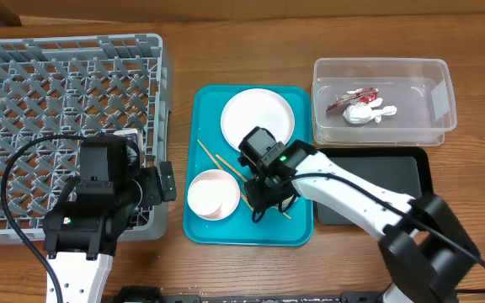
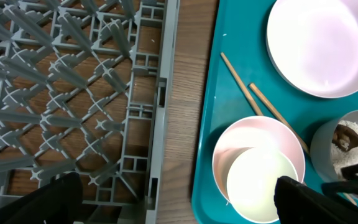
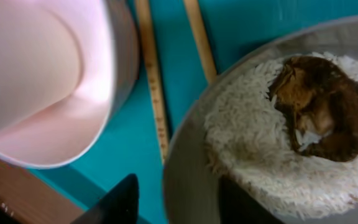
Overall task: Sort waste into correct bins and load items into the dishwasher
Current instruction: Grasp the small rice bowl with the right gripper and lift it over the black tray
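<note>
My right gripper point(image 1: 263, 198) point(image 3: 179, 196) is open over the teal tray. One finger is outside and one inside the rim of the grey bowl point(image 3: 328, 37) point(image 2: 328, 149). The bowl holds white rice point(image 3: 253, 155) and a brown food lump point(image 3: 322, 106). Next to it a pink bowl point(image 1: 217, 181) point(image 2: 241, 134) point(image 3: 36, 74) holds a white cup point(image 2: 263, 183). Wooden chopsticks point(image 1: 221, 160) point(image 2: 241, 87) point(image 3: 151, 81) lie between it and the white plate point(image 1: 258, 118) point(image 2: 322, 43). My left gripper point(image 1: 162, 181) point(image 2: 179, 202) is open and empty at the right side of the grey dish rack point(image 1: 66, 93) point(image 2: 73, 93).
The teal tray point(image 1: 205, 109) point(image 2: 241, 37) sits at the centre. A clear tub point(image 1: 381, 66) at the back right holds a red wrapper point(image 1: 348, 98) and white tissue point(image 1: 369, 112). A black tray point(image 1: 386, 177) lies in front of the tub.
</note>
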`<state>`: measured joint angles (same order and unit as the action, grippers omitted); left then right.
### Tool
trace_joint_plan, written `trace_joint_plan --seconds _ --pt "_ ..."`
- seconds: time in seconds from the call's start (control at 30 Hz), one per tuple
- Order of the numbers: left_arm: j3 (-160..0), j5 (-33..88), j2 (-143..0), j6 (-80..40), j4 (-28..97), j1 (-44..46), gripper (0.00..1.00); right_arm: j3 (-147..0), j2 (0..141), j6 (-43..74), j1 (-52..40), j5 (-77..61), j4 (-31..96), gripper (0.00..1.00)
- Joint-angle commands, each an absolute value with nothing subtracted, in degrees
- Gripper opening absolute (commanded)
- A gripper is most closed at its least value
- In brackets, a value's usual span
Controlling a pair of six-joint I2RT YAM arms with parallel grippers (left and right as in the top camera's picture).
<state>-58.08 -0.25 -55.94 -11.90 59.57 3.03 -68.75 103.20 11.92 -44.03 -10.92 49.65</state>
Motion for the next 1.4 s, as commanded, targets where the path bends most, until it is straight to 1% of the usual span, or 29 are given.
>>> trace_joint_plan --seconds 0.0,0.13,0.27,0.33,0.47,0.6,0.73,0.8,0.9,1.1,1.17,1.27,1.37 --pt "-59.53 -0.21 -55.88 -12.49 59.35 3.03 1.00 -68.45 103.77 12.03 -44.51 -10.07 49.08 0.27" --pt "-59.53 -0.19 -55.88 -12.49 59.35 3.03 1.00 -68.45 103.77 13.74 -44.51 -7.92 49.47 0.23" --pt "-59.53 -0.19 -55.88 -12.49 59.37 3.03 0.99 -68.25 103.77 15.07 -44.58 -6.68 49.76 0.09" --pt "-59.53 -0.19 -55.88 -12.49 59.35 3.03 1.00 -68.25 103.77 15.29 -44.58 -6.68 49.84 0.04" --pt "-59.53 -0.19 -55.88 -12.49 59.37 3.03 0.99 -69.63 102.69 17.82 -44.34 -6.42 51.59 0.04" --pt "-59.53 -0.19 -55.88 -12.47 59.35 3.03 1.00 -73.67 97.82 18.41 -42.85 -6.07 53.28 0.04" --pt "-59.53 -0.19 -55.88 -12.47 59.37 3.03 1.00 -75.88 89.60 23.16 -37.95 -6.17 53.69 0.04" --pt "-59.53 -0.21 -55.88 -12.47 59.35 3.03 1.00 -75.88 85.60 26.02 -33.01 -7.73 54.81 0.04" --pt "-59.53 -0.19 -55.88 -12.47 59.35 3.03 1.00 -75.77 83.64 25.69 -23.16 -17.54 57.69 0.04" --pt "-59.53 -0.19 -55.88 -12.47 59.35 3.03 1.00 -69.65 83.92 22.06 -10.55 -35.92 56.03 0.04" --pt "-59.53 -0.19 -55.88 -12.47 59.35 3.03 1.00 -64.14 83.99 19.99 -4.97 -44.66 52.38 0.04" --pt "-59.53 -0.19 -55.88 -12.47 59.33 3.03 1.00 -58.24 84.14 19.44 0.12 -52.12 48.05 0.04" --pt "-59.53 -0.19 -55.88 -12.47 59.35 3.03 1.00 -50.52 84.53 19.46 6.28 -61.95 40.38 0.04"
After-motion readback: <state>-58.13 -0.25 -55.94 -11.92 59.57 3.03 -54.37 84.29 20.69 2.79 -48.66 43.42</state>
